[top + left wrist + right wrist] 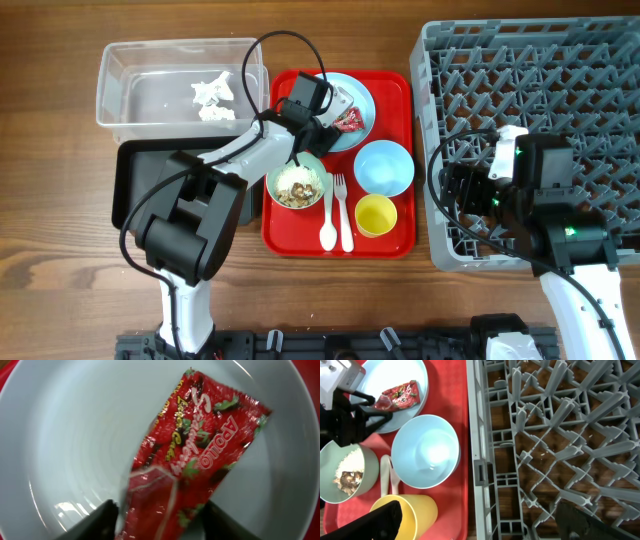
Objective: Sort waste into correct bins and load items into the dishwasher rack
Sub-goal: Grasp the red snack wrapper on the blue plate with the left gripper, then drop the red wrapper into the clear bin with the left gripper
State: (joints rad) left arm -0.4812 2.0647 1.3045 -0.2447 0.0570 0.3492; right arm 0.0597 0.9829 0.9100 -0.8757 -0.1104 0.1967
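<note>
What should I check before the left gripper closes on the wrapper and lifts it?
1. End of the red wrapper between the left gripper fingers: ok.
2. Left jaws open: ok.
3. Wrapper lies free on the pale blue plate, nothing on top: ok.
4. Clear tub has room: ok, only white crumpled bits inside.
5. Black tray contents: cannot tell, the arm covers part.
6. Right gripper out of the way: ok, open over the dishwasher rack edge.
</note>
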